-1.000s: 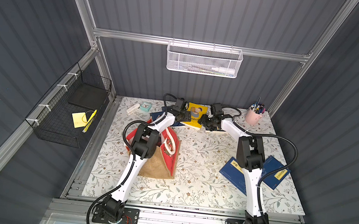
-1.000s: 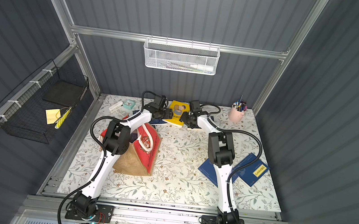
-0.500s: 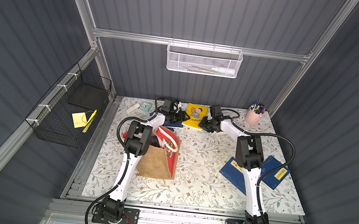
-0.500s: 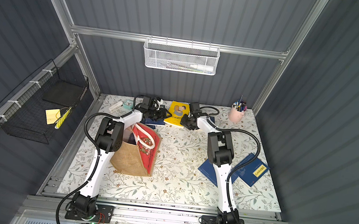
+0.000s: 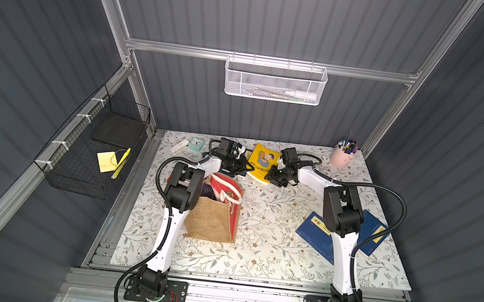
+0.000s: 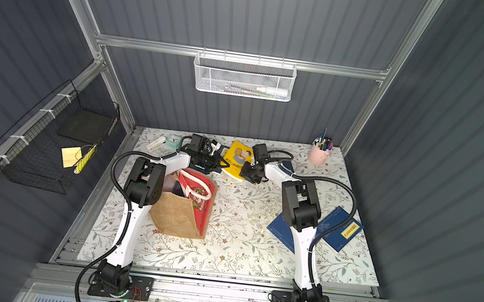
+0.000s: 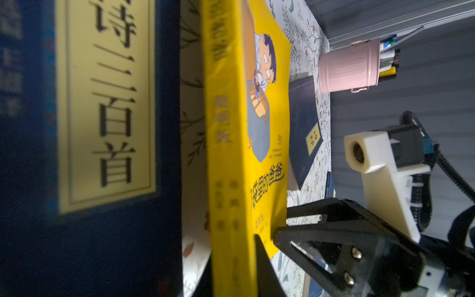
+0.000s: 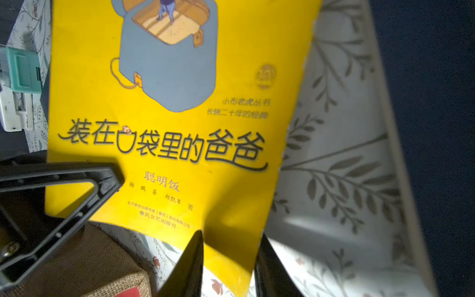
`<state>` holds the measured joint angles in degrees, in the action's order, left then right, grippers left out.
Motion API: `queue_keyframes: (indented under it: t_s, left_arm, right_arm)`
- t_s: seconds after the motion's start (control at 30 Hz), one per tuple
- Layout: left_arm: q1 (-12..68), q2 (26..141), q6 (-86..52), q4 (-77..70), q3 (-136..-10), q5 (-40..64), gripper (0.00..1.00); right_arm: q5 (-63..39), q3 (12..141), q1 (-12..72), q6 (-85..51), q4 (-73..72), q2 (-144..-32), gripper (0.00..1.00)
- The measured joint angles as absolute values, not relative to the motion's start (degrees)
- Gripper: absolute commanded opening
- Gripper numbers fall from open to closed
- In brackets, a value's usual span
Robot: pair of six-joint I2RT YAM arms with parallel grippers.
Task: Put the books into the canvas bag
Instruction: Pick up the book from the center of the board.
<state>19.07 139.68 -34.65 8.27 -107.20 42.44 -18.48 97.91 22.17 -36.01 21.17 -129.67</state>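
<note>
Currently the yellow book (image 5: 261, 164) is clenched by left pincer (image 5: 245, 168) and right pincer (image 5: 270, 174), so a release by the right one, then a lift by the left one alone into the canvas bag (image 5: 209, 220) seems needed.

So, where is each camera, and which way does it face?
Both top views: overhead near the arm bases, looking down at the table; both arms show.
Left wrist: on the left arm, facing the yellow book edge-on; right hand shows.
Right wrist: on the right arm, facing its cover; left hand shows.
All show the yellow book.
</note>
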Motion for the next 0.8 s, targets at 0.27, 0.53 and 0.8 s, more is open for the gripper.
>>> queue_keyframes:
  t_s: [0.27, 0.53, 0.8]
  left_arm:
    - [19.57, 129.86, -30.85, 12.12, -101.82, 41.36, 0.0]
    - [20.29, 115.81, -23.42, 17.96, -94.91, 38.85, 0.0]
    - [20.6, 97.93, -18.04, 19.7, -87.37, 37.26, 0.0]
  right_arm:
    - [-17.93, 89.12, 23.07, -36.07, 20.49, -116.9, 0.51]
    - [-13.21, 76.4, 23.33, -36.69, 18.52, -94.7, 0.66]
    - [-12.23, 63.16, 22.13, -38.09, 13.56, -73.69, 0.77]
